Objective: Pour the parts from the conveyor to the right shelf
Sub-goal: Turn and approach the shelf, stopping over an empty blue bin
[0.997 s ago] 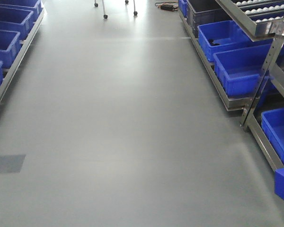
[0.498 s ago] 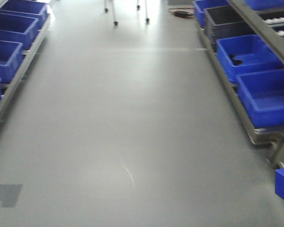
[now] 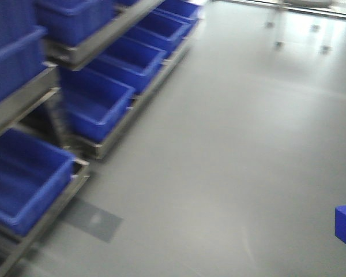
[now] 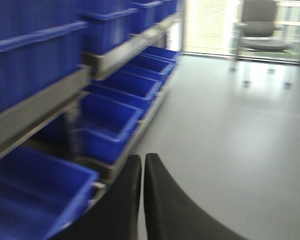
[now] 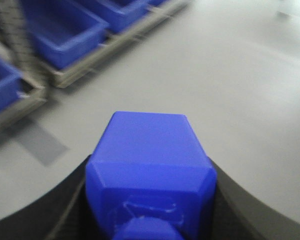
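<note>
Blue block (image 5: 150,165) sits clamped in my right hand (image 5: 151,212), held above the floor (image 3: 230,150). My left hand (image 4: 142,195) is clenched, fingers touching, pointing along a rack (image 4: 37,105) of blue crates (image 4: 115,117).

Crates (image 3: 98,104) fill the rack (image 3: 23,98), left of floor (image 3: 230,161).

1. The smooth grey floor (image 3: 230,161) has a darker grey square patch (image 3: 95,219) on it.
2. A steel-framed rack (image 3: 23,103) stands on it at the left.
3. Big blue plastic crates (image 3: 98,101) sit on the rack.
</note>
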Motion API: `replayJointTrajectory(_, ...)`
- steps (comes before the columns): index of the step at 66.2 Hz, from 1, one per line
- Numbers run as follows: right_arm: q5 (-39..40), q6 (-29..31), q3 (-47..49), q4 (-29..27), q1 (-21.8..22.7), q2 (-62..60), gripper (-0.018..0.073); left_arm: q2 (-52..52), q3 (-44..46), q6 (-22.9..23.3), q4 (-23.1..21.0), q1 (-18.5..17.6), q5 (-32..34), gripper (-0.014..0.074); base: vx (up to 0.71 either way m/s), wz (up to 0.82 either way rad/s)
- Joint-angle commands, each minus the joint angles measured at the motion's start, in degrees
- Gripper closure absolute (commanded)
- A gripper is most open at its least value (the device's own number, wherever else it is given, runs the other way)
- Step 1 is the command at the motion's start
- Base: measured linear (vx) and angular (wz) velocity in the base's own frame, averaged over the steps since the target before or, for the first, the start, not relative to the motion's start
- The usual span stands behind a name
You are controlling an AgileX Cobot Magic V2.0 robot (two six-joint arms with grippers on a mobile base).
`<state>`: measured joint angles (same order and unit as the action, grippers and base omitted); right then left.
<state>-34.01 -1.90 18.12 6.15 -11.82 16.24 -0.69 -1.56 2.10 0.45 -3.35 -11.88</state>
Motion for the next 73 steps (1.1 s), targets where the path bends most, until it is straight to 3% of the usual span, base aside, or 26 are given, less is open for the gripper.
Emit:
replayJointTrajectory(1, 4.28, 0.06, 1.73, 0.42, 0.04, 0.62, 0.0561, -0.67, 1.12, 0.49, -0.45, -0.29, 4.16, 0.0603, 0.34, 1.18)
replayJointTrajectory(41, 4.28, 0.06, 1.73, 0.42, 0.04, 0.62, 0.0561, -0.67, 1.12, 0.49, -0.45, -0.36, 4.16, 0.0603, 0.3, 1.11)
replayJointTrajectory(73, 4.28, 0.06, 1.73, 0.42, 0.04, 0.62, 0.0561, -0.67, 1.12, 0.49, -0.45, -0.3, 4.16, 0.0603, 0.21, 0.51)
